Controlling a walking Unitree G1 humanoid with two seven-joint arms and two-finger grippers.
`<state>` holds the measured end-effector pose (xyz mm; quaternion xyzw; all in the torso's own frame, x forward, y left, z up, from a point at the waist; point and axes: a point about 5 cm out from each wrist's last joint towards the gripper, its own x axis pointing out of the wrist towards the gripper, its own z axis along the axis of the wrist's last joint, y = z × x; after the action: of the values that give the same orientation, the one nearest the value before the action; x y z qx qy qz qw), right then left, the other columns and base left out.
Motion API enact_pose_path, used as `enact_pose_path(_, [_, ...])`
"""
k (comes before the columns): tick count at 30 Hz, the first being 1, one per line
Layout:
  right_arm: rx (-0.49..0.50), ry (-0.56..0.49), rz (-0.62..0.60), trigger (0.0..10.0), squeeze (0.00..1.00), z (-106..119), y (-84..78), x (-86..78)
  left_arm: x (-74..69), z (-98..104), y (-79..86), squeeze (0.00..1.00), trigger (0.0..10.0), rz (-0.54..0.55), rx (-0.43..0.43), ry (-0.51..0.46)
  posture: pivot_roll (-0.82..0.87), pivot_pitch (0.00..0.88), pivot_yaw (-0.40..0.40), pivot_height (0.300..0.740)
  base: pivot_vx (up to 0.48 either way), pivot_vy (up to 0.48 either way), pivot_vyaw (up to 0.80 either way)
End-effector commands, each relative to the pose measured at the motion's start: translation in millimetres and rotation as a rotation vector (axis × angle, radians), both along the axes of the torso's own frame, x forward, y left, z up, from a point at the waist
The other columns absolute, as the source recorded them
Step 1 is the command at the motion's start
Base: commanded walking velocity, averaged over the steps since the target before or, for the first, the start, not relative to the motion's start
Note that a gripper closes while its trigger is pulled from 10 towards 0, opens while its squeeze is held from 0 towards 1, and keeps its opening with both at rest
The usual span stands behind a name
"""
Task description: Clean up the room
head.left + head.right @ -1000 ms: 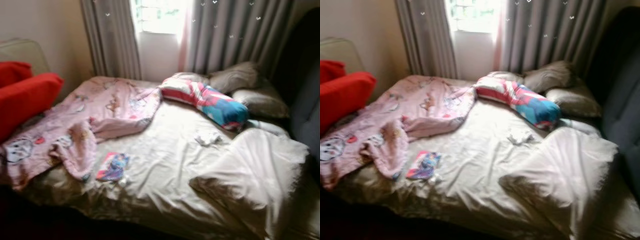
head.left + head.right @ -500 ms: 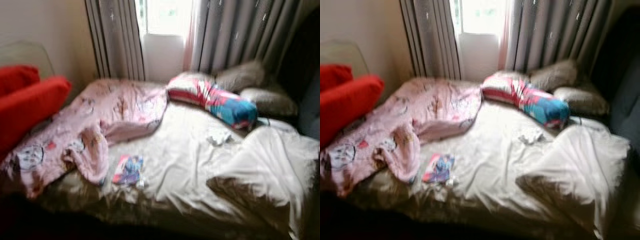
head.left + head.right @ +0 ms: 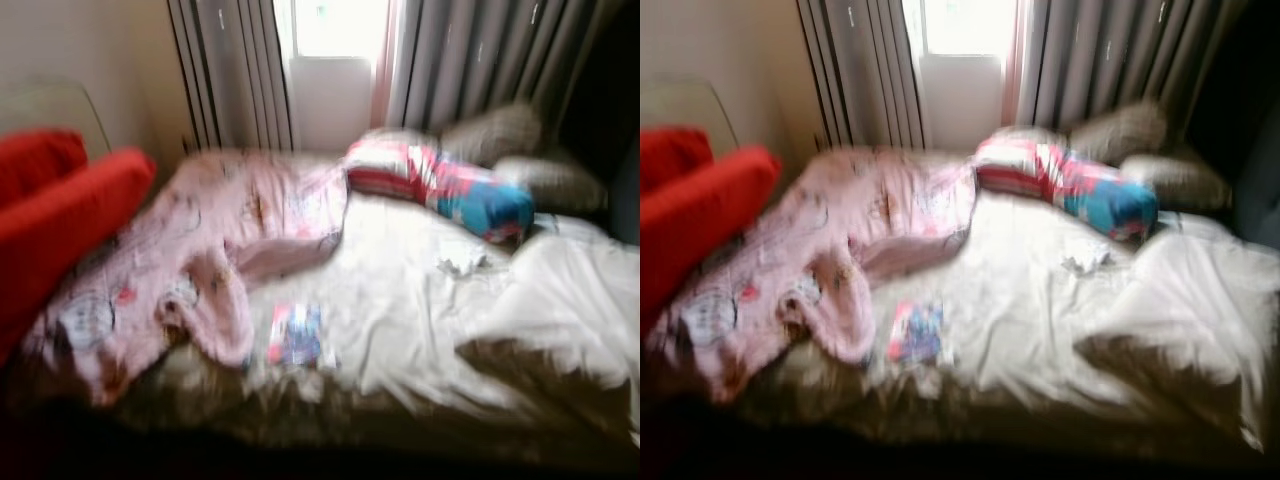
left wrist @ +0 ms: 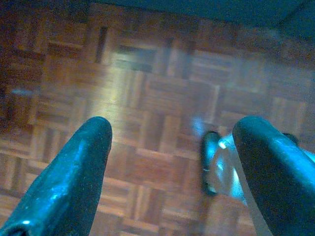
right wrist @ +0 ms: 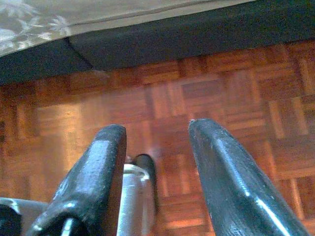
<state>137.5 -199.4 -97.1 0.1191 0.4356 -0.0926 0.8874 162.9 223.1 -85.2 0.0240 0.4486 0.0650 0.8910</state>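
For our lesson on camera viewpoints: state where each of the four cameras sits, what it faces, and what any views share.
Left eye: head, facing the bed with pink blanket.
Right eye: head, the same bed, slightly offset.
Left wrist: looks along open left gripper at parquet floor.
Right wrist: looks along open right gripper at the floor.
Shared: eyes share the bed; wrists share the floor.

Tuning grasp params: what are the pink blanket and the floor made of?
Pink blanket: looks like soft fleece or plush fabric, matte, printed with cartoon figures, draping in thick folds; blur leaves it open. Floor: wood parquet, reddish-brown small blocks, slight sheen.
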Motion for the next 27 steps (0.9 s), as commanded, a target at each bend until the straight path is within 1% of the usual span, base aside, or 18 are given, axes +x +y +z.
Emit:
enact_pose_path(1, [0.014, -0.019, -0.003, 10.0, 0.0, 1.6, 5.7, 6.4, -4.0, -0.2, 7.4, 0.0, 10.0, -0.004, 0.02, 0.017, 0.03, 0.032, -0.004, 0.74, 0.0, 0.48, 0.0])
enact_pose_path(16, [0.02, -0.018, 0.0, 10.0, 0.0, 1.2, 6.6, 5.5, -6.2, -0.4, 9.5, 0.0, 10.0, -0.004, 0.025, 0.019, 0.04, 0.044, 0.0, 0.74, 0.0, 0.465, 0.0])
enact_pose_path(24, [0.019, -0.015, 0.007, 10.0, 0.0, 0.8, 6.6, 4.2, -6.6, -0.5, 8.5, 0.0, 10.0, -0.027, 0.028, 0.013, 0.04, 0.036, 0.0, 0.74, 0.0, 0.0, 0.0])
enact_pose_path(27, [0.02, -0.017, 0.007, 10.0, 0.0, 0.8, 6.9, 4.1, -6.6, -0.4, 8.2, 0.0, 10.0, -0.023, 0.017, 0.008, 0.04, 0.032, 0.002, 0.74, 0.0, 0.0, 0.0])
